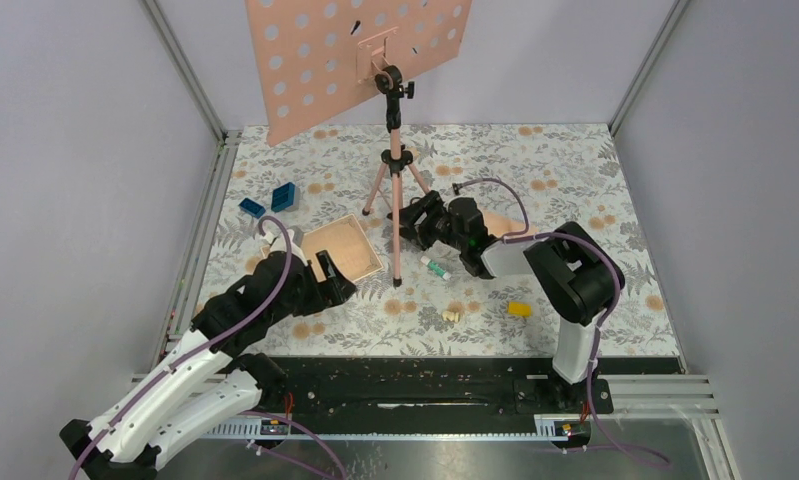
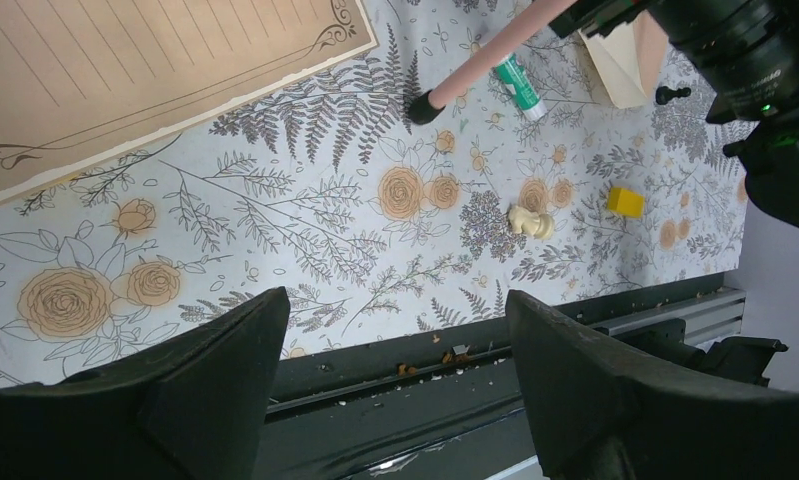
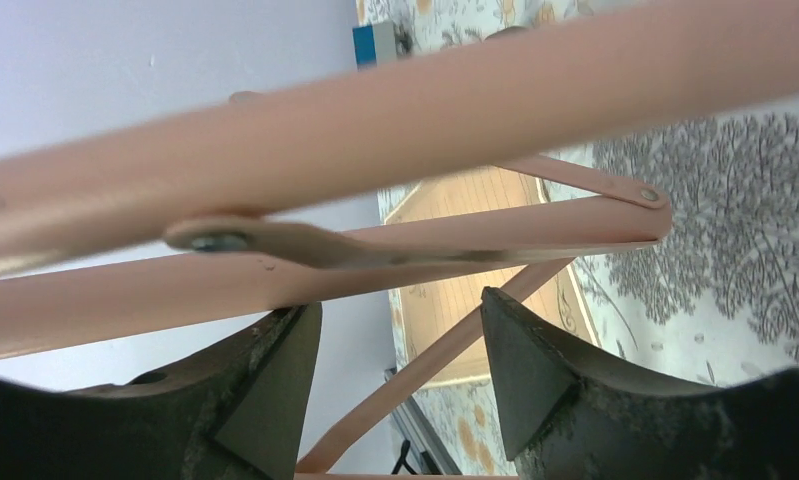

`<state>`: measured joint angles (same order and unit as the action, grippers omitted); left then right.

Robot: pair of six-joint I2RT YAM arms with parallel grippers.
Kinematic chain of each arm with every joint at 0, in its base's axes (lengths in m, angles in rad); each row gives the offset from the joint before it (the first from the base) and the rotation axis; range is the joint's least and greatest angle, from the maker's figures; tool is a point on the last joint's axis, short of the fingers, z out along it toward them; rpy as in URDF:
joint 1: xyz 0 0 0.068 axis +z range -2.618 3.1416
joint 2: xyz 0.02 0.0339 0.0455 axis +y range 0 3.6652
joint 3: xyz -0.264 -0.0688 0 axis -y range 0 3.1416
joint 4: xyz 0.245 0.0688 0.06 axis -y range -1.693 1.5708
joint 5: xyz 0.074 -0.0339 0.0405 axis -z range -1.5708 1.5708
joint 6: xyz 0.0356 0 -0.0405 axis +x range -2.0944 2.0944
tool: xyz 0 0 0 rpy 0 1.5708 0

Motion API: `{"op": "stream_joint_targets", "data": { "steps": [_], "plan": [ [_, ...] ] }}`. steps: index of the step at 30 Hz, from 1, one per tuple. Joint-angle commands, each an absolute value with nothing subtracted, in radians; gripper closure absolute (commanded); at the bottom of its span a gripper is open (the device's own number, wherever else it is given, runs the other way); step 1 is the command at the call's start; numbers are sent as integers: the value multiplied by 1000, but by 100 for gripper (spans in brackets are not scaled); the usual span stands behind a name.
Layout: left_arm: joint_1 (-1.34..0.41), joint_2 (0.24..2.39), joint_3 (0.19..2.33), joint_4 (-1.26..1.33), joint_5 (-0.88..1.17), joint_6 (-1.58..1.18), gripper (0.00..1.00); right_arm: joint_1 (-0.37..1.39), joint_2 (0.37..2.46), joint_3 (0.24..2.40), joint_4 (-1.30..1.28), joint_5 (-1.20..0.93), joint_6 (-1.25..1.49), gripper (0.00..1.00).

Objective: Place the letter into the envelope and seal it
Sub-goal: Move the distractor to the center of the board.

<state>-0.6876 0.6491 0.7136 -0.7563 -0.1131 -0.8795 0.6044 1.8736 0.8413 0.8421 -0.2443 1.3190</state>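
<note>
Nothing of the job looks done yet from where I stand: the letter is not in the envelope, and no sealing can have started.

Nearest, the left gripper (image 2: 395, 310) hangs low over the flowered mat (image 1: 595, 170), its black fingers spread wide with nothing between them. Just beyond it lies the letter (image 1: 343, 250), flat and face up. It is thin, stiff-looking paper, tan and ruled with fine lines, with a scrolled ornament at the corner and a pale cream edge.

To the right along the near side sit a small yellow block (image 2: 625, 202) and a lumpy cream piece (image 2: 528, 222). A little farther back is a green-and-white glue stick (image 2: 520, 85), lying on its side.

The right gripper (image 3: 400, 330) reaches left in among the legs of the pink tripod (image 1: 395, 190). Its fingers are parted and pinch nothing, though the smooth metal tubes cross close in front of them; I cannot tell if they touch. The envelope (image 2: 620, 65), peach paper with a sharp pointed corner, lies on the mat well to the right of the letter, partly under that arm. Whether its flap is open I cannot make out.

Farther off left are two blue blocks (image 1: 284, 196), and at the back the tripod carries a perforated pink plate (image 1: 315, 70).
</note>
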Motion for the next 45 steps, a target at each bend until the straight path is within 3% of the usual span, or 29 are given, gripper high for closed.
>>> {"op": "stream_joint_targets", "data": {
  "steps": [1, 45],
  "plan": [
    [-683, 635, 768, -757, -156, -871, 19, 566, 1912, 942, 839, -187, 1299, 33],
    [-682, 670, 814, -803, -200, -847, 18, 506, 2156, 1285, 708, -228, 1204, 32]
  ]
}}
